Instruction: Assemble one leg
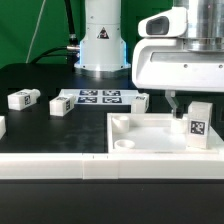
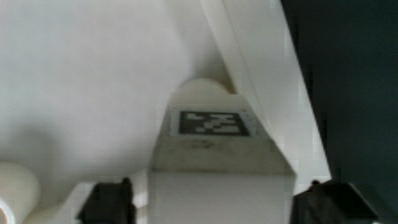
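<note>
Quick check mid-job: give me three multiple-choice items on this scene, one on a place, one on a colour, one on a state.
1. Where is the leg that sits under the end effector?
A. On the marker board
B. Inside the white tray, towards the exterior view's right
C. On the bare table beside the robot base

2. What colour is the table top?
A. Black
B. White
C. Green

3. How does that leg stand?
A. Lying flat
B. Upside down on the tray rim
C. Upright, tag showing

Answers:
1 B, the white tray walls surround it.
2 A, the table is black around the marker board.
3 C, its long side is vertical in the exterior view.
</note>
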Available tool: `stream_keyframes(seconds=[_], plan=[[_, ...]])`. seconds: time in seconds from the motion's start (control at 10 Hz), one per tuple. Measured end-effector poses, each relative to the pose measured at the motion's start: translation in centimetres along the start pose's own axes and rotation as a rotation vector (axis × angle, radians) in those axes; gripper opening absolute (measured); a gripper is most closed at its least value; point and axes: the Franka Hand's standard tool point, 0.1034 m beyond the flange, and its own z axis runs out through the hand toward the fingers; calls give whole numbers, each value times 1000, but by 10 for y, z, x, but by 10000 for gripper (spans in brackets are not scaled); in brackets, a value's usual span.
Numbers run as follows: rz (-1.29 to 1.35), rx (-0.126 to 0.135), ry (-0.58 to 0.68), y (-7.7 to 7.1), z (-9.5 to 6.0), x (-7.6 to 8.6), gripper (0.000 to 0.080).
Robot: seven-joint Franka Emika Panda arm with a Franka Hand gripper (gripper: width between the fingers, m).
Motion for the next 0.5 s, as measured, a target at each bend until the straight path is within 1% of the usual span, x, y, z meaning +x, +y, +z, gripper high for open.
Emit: stream_keyframes(seconds=[0.1, 0.2, 0.5], plan=[[0, 0, 0, 0, 0, 0, 355], [4, -2, 0, 2, 0, 1, 290], [94, 0, 0, 2, 1, 1, 290]])
